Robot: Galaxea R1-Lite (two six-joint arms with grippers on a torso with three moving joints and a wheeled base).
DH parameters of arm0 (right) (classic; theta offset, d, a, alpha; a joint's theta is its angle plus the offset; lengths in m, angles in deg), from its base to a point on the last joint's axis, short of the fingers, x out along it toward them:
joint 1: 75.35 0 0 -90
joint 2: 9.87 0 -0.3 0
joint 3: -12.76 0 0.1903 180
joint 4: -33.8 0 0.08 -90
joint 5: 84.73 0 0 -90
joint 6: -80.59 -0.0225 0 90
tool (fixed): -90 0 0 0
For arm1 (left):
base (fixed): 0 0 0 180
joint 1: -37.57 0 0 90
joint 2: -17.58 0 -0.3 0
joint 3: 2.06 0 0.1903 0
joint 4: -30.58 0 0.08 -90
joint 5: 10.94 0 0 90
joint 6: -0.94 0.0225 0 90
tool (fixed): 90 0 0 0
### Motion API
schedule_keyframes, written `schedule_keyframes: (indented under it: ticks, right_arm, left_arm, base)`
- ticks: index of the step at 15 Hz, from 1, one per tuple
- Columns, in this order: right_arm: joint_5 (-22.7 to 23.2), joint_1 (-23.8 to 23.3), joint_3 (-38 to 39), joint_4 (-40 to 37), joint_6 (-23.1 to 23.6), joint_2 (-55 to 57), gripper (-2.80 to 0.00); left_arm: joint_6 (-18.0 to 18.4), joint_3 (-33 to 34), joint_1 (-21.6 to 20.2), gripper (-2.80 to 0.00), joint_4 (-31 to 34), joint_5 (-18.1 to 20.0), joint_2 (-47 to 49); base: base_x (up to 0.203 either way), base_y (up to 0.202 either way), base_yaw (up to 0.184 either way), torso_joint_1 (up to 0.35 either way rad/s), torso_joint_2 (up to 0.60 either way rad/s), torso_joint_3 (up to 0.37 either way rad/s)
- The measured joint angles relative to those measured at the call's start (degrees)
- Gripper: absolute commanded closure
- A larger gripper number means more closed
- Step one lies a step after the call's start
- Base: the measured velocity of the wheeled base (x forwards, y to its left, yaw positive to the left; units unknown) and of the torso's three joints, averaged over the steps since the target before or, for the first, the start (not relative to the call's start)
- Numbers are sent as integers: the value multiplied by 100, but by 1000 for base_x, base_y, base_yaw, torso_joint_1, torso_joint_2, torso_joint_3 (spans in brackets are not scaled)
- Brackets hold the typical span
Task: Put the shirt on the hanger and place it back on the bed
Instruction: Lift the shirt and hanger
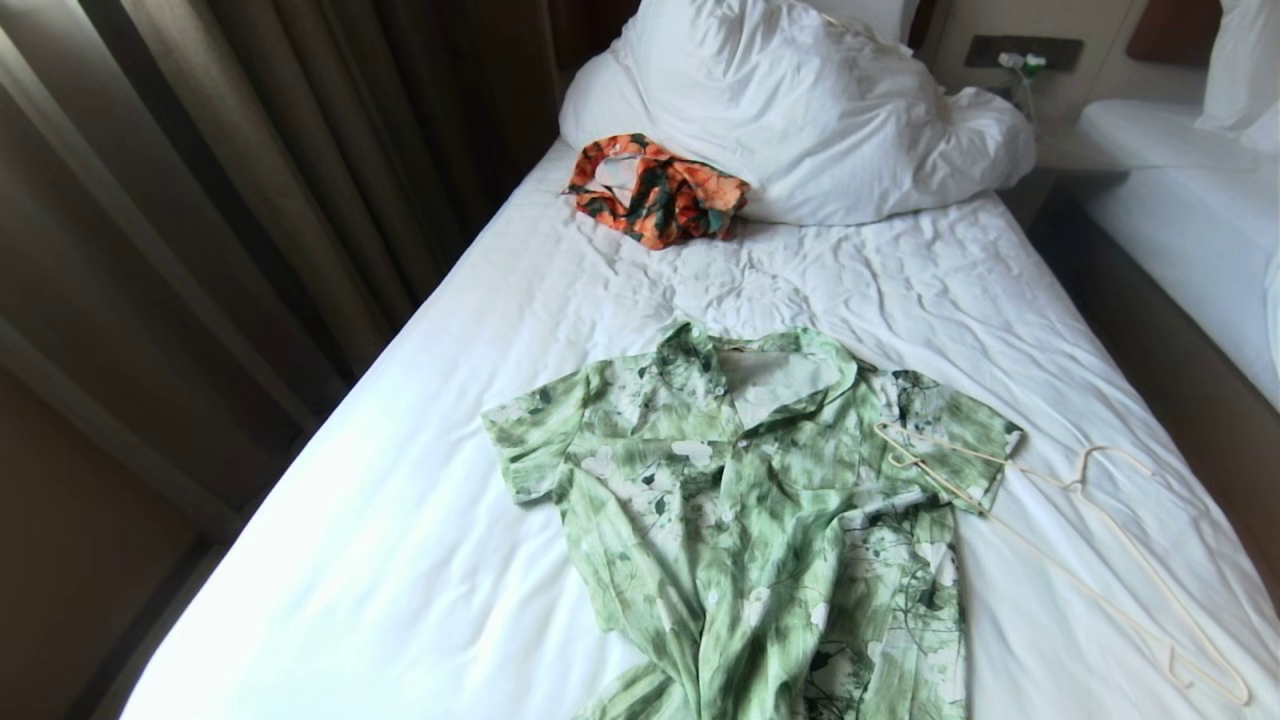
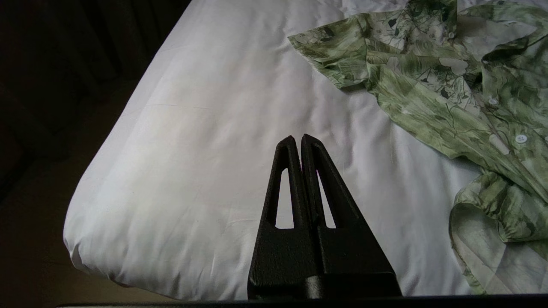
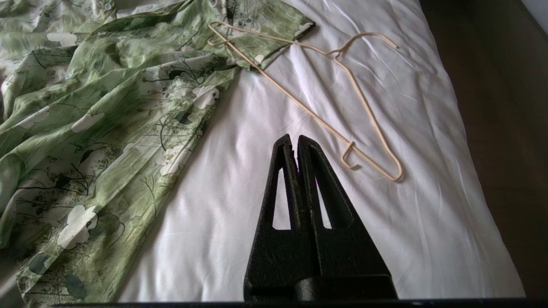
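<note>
Lying flat on the bed [image 1: 420,520], the shirt [image 1: 760,520] touches the hanger [image 1: 1090,560] (one sleeve underneath); left gripper [image 2: 298,137] and right gripper [image 3: 293,137] both pressed together, empty.

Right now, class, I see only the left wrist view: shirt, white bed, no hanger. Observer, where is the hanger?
Observer: The hanger lies flat on the bed, on the robot's right of the shirt, one end resting on a sleeve.
Operator: Does the right pincer hold it?
Observer: No; the right pincer is shut, empty, apart from it.
Operator: Anything else?
Observer: An orange floral garment by the pillow.
</note>
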Motion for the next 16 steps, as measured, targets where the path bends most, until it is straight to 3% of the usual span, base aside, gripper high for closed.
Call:
schedule_keyframes:
  ticks: [10,16]
  right_arm:
    - [26,1,-60,-30,65,0,0]
    - [435,4,-1017,-512,84,321,0]
  left_arm:
    - [2,0,0,0,2,-2,0]
    - [2,0,0,0,2,-2,0]
  base:
    - [0,0,0,0,0,0]
    - [0,0,0,0,0,0]
